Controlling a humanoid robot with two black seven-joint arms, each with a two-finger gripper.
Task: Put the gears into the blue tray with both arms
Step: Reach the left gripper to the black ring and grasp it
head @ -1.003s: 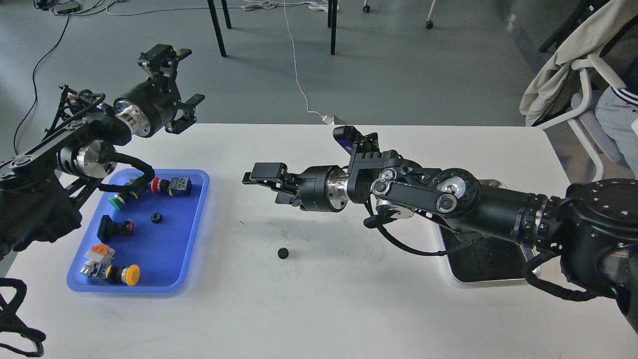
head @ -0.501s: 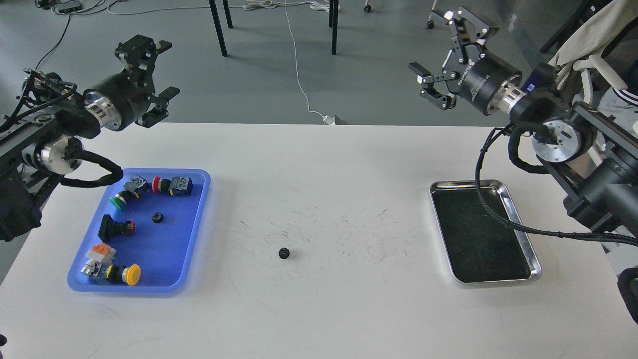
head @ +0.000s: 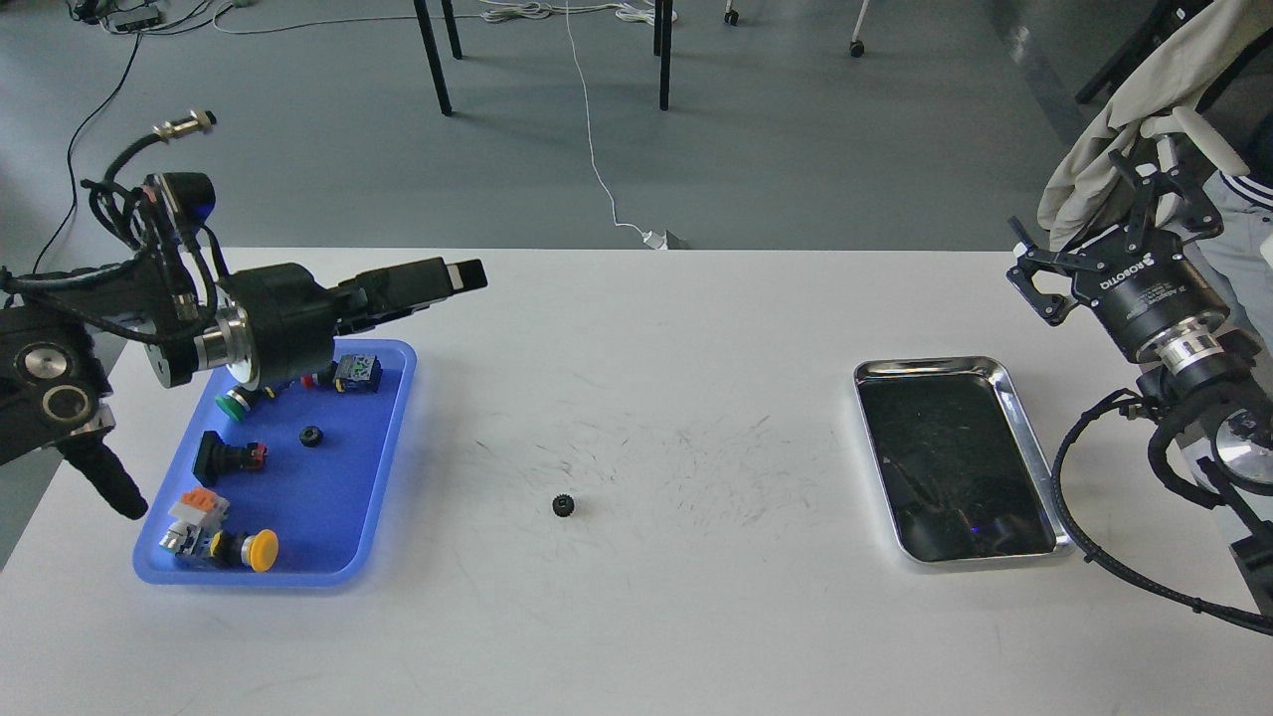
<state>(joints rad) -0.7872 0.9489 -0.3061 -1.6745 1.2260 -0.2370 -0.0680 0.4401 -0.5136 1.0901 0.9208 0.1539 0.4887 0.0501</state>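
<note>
One small black gear [head: 564, 505] lies on the white table near the middle, a bit toward the front. A second gear [head: 311, 435] rests inside the blue tray [head: 328, 507] at the left. My left gripper [head: 448, 275] reaches rightward above the tray's back right corner. It is seen side-on, so its fingers overlap and nothing shows between them. My right gripper [head: 1089, 229], marked ROBOTIQ, hangs open and empty past the table's right back corner, far from both gears.
Several coloured push-button switches [head: 239, 545] lie in the blue tray. A shiny steel tray [head: 1024, 428] sits at the right of the table. A chair with a beige jacket [head: 1104, 159] stands behind the right gripper. Table legs and cables lie on the floor beyond.
The left gripper moved across from the back left and now points right over the blue tray. The right gripper moved up and right. Neither gear moved.
</note>
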